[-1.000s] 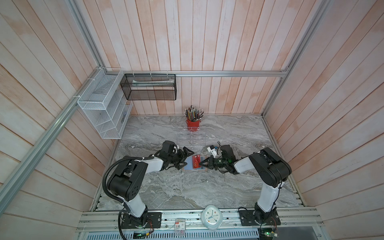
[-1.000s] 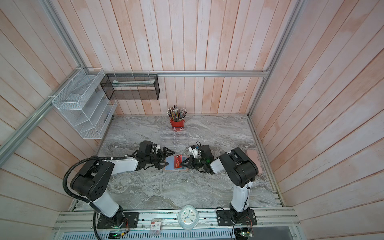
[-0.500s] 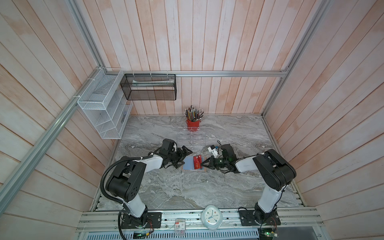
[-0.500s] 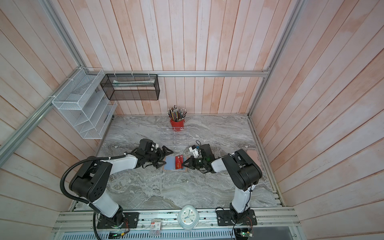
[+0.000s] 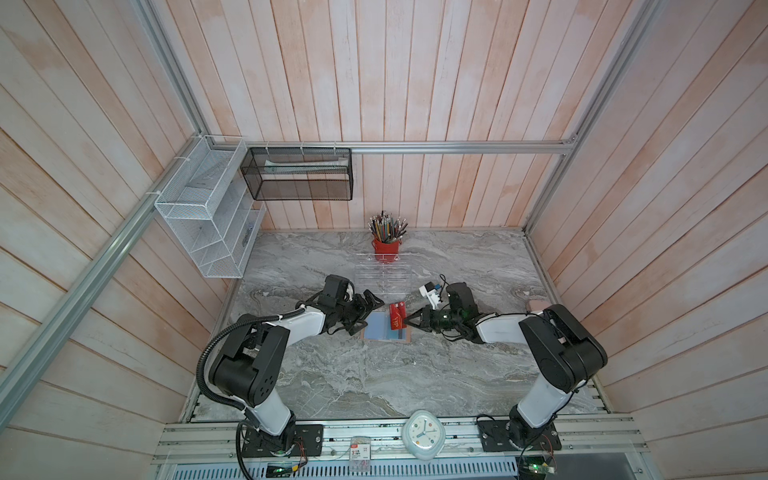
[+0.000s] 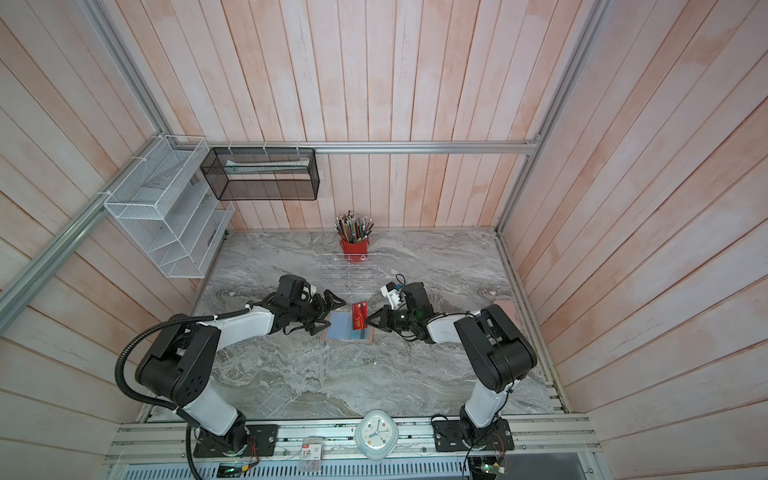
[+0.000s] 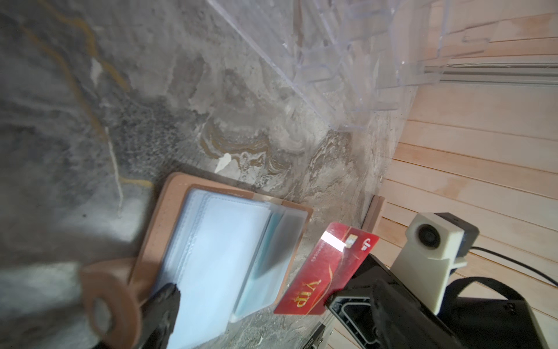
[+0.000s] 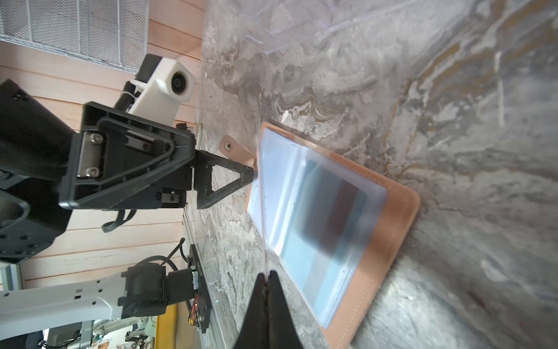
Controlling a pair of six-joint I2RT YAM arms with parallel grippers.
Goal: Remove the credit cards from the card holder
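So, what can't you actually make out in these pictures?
Cards left inside the tan-pink leather-like card holder: right wrist view, only dark and teal blurs behind cloudy sleeves; how many, cannot tell.
Red plastic "VIP" card: small print washed by glare in the left wrist view; edge-on in the right wrist view; too small in both top views.
Left tool: left wrist view shows both fingertips; the frame edge cuts the rest.

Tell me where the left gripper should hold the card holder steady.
Grip the card holder by its left cover edge near the strap tab, coming from the left: it lies open flat, its other cards show in the right-hand sleeves, and the open left gripper is at that edge.
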